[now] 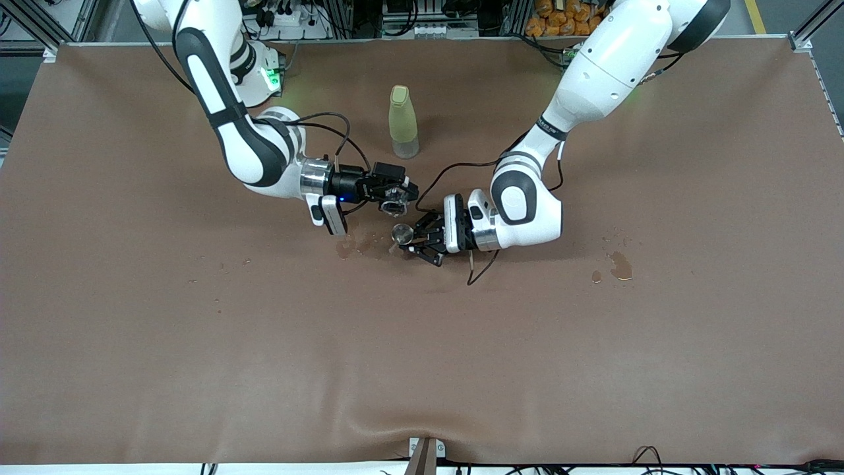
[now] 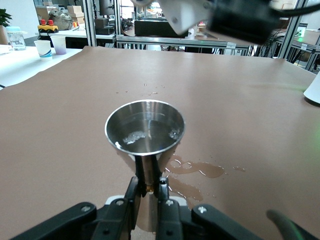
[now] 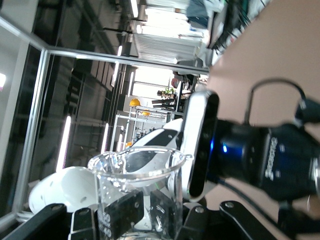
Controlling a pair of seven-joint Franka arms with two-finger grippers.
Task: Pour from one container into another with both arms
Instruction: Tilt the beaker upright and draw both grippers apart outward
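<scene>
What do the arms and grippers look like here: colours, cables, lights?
Both arms are white with dark grey-black joint bands and silver wrist rings. The left gripper and right gripper have black fingers, white wrist cameras and loose black cables. A blue light shows by the right one.

A tall pale yellow-green plastic bottle (image 1: pixel 403 123) with a matching cap stands upright on the brown cloth-covered tabletop (image 1: pixel 198 343), toward twelve o'clock from the centre. Dark wet spill patches (image 1: pixel 620 265) mark the cloth at about three o'clock, with smaller wet spots (image 1: pixel 345 248) near the centre.

Bare brown table (image 1: pixel 198 343) all round; only obstacle the tall yellow-green bottle (image 1: pixel 403 122) between the arms' bases.
</scene>
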